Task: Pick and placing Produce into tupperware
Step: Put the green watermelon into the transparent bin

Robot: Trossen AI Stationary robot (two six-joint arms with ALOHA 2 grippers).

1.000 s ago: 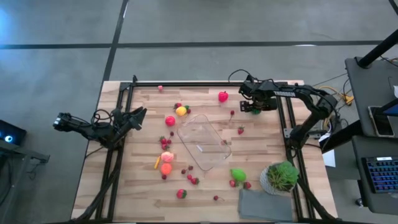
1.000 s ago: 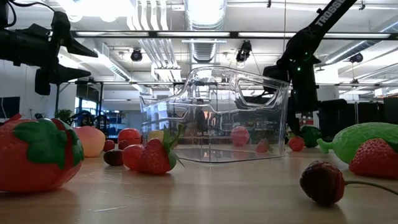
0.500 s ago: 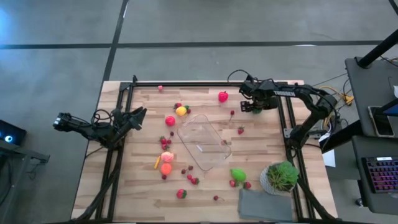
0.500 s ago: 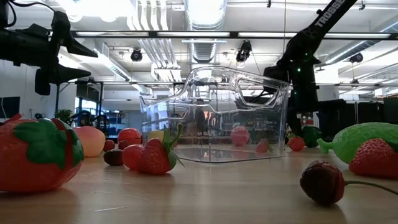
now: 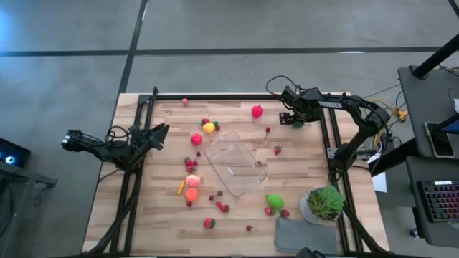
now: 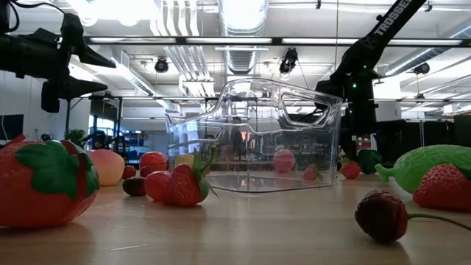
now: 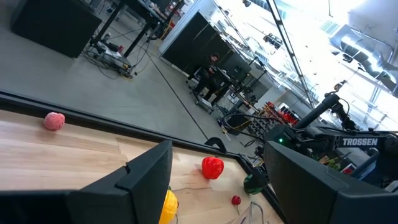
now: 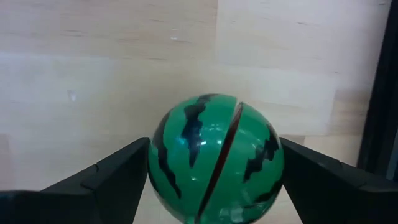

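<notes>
The clear tupperware [image 5: 237, 163] stands empty on its base at mid-table, also in the low view [image 6: 254, 136]. Produce lies scattered around it: a red pepper [image 5: 257, 111], an orange-yellow fruit [image 5: 209, 127], strawberries [image 5: 191, 163] and cherries [image 5: 269, 130]. My right gripper [image 5: 295, 118] points down at the far right, shut on a green striped toy watermelon [image 8: 214, 158]. My left gripper [image 5: 159, 135] waits level over the table's left edge, open, with nothing between its fingers [image 7: 146, 171]. My right gripper pinches the round watermelon between its two fingers, one on each side [image 8: 155, 163], about at its widest. The fingers come from above, pointing steeply down. The melon sits low over the table [image 6: 366, 159]; whether its underside touches the wood, I cannot tell.
A potted leafy plant [image 5: 323, 204] and a flat grey cloth [image 5: 305, 235] sit at the near right. A green pear-like fruit [image 5: 274, 201] lies beside them. Black frame rails [image 5: 324, 140] run along the table's sides, close to my right gripper.
My right gripper has shifted a little toward the table's far edge, keeping its grip. The green watermelon now shows beside its fingers in the high view.
</notes>
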